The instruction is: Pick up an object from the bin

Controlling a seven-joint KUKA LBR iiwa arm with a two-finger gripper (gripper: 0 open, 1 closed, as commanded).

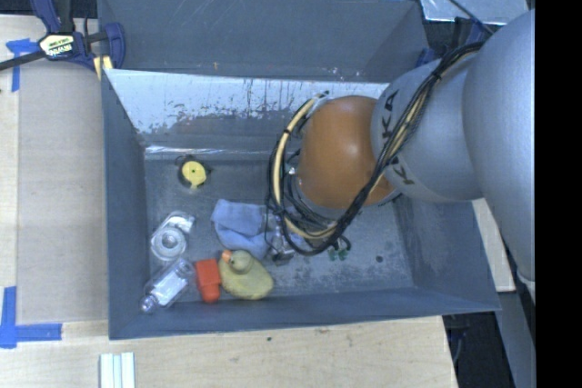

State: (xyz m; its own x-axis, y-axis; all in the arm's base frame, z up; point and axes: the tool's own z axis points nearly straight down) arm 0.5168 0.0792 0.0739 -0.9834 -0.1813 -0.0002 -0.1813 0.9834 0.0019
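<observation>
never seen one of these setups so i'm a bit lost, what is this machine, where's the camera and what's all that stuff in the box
It is a single robot arm, the thick grey tube that reaches in from the right. The orange dome-shaped cover and the looped cables are part of its wrist. The one camera looks down from above, a little to one side.

The arm's end effector, the part that grasps, sits low inside the grey metal bin. It is right beside a crumpled blue cloth and just above a yellow-green duck-shaped soft toy.

Further left lie a small red block, two clear plastic pieces and a small yellow round piece.

The wrist hides the tip, so I cannot tell if anything is held.
</observation>
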